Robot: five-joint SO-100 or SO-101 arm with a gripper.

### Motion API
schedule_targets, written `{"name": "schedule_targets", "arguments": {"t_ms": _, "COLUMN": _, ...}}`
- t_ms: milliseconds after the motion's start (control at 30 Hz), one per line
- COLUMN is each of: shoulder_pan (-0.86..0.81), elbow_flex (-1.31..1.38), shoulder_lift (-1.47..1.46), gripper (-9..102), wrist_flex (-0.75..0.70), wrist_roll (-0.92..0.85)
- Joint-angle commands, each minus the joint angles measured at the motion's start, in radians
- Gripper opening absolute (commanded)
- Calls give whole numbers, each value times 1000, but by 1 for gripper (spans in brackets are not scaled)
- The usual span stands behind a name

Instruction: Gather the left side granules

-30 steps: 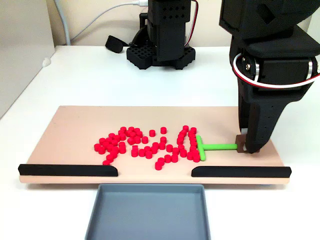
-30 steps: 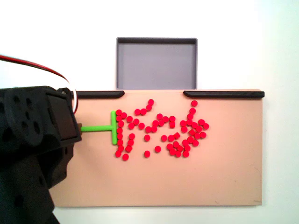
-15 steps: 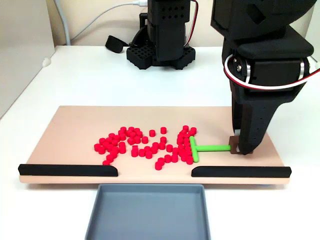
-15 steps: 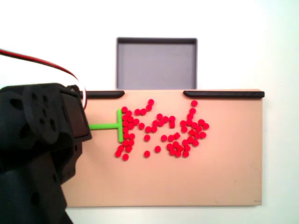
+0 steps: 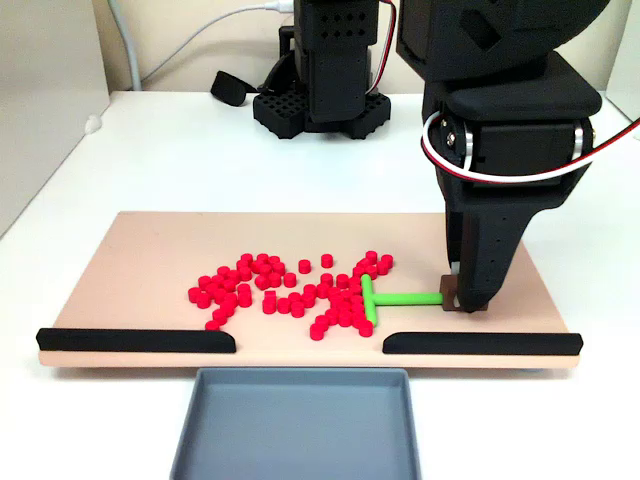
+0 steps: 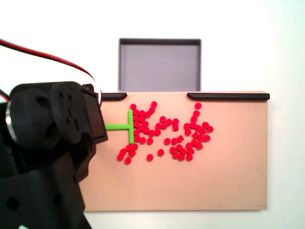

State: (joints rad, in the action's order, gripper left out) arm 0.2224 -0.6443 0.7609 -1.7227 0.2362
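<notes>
Dozens of small red granules [image 5: 290,290] lie scattered across the middle of a tan board [image 5: 150,260]. In a fixed view from above, the granules [image 6: 167,133] spread from the board's left-centre to its right. A green T-shaped pusher [image 5: 385,298] lies flat with its crossbar pressed against the pile's right edge. My gripper [image 5: 462,300] is shut on the end of the pusher's stem, fingertips down near the board. From above, the pusher [image 6: 126,127] sticks out from under the black arm [image 6: 52,143], which hides the fingers.
A grey tray [image 5: 290,460] sits below the board's front edge, between two black rails [image 5: 135,340] [image 5: 480,343]. From above, the tray [image 6: 159,43] lies beyond the gap. The arm's base [image 5: 320,90] and cables stand at the back of the white table.
My gripper and the green pusher slid towards the pile, leftward in the front view. The crossbar swept the nearest granules inward and packed them closer together.
</notes>
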Motion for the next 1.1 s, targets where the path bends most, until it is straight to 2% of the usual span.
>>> {"name": "schedule_targets", "arguments": {"t_ms": 0, "shoulder_pan": -12, "elbow_flex": 9, "shoulder_lift": 12, "gripper": 0, "wrist_flex": -6, "wrist_roll": -8}}
{"name": "schedule_targets", "arguments": {"t_ms": 1067, "shoulder_pan": 29, "elbow_flex": 9, "shoulder_lift": 52, "gripper": 0, "wrist_flex": -8, "wrist_roll": 17}}
